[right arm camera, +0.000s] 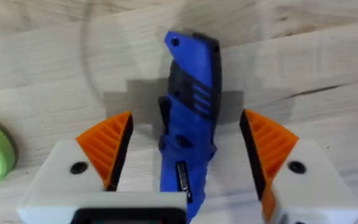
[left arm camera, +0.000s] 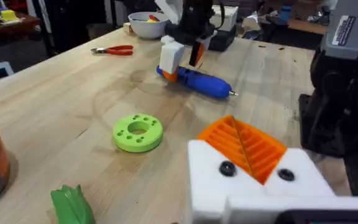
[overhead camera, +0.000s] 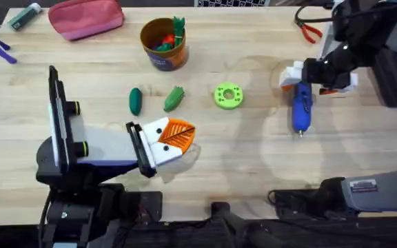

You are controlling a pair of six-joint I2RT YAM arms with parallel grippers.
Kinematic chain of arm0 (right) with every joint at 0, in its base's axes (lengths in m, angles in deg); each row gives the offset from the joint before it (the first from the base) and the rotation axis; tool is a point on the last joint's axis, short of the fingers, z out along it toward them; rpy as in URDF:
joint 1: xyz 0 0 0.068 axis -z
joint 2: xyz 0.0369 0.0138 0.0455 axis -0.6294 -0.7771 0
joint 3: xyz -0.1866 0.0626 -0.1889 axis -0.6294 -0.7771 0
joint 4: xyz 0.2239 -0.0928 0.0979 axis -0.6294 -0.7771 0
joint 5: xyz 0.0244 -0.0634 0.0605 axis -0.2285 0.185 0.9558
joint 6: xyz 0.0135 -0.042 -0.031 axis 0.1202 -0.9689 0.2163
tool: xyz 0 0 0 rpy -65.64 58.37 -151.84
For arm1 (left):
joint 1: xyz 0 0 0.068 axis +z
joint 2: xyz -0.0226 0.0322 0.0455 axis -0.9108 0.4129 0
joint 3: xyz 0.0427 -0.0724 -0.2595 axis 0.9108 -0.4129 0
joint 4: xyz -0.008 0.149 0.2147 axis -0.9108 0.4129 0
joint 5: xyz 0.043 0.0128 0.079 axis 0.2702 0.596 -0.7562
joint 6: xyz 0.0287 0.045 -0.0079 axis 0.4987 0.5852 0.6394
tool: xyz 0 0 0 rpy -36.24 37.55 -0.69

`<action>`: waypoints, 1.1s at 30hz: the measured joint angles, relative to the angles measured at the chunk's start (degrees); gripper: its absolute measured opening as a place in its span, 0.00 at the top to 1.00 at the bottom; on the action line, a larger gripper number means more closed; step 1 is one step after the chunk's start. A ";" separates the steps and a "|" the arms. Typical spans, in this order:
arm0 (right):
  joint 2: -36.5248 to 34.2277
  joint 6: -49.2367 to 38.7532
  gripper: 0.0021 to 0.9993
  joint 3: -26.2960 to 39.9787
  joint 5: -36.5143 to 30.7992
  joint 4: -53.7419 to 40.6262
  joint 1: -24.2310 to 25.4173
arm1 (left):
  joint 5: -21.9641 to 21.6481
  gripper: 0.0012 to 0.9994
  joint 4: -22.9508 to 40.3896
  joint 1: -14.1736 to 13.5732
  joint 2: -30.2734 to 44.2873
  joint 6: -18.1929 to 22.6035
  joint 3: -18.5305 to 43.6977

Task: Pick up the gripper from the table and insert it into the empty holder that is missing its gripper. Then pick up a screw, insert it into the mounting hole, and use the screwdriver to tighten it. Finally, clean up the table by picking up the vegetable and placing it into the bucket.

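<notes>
The left gripper (overhead camera: 178, 138) hovers above the table with its orange pads pressed together, holding nothing. Off to its right, past the green disc (overhead camera: 228, 96), the right gripper (right arm camera: 188, 155) is spread wide astride the blue screwdriver (overhead camera: 301, 107) lying flat. Closing off-centre could roll the round body away or tilt the bit.

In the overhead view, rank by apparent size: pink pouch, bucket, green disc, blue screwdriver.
1. Pink pouch, largest, though partly cut off by the frame's top edge.
2. Bucket.
3. Screwdriver, long but narrow, its upper end covered by the right claw.
4. Green disc, smallest.
</notes>
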 joint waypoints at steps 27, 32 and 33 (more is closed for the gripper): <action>-3.74 -7.46 0.01 -0.22 0.01 1.39 1.33 | 0.00 0.99 0.00 0.00 0.01 0.01 0.00; -5.01 -7.43 0.01 -0.20 0.11 1.42 1.33 | 0.00 0.99 0.00 0.00 0.02 0.01 0.00; -5.05 -7.30 0.01 -0.20 0.20 1.50 1.33 | 0.00 0.99 0.00 0.00 0.02 0.01 0.00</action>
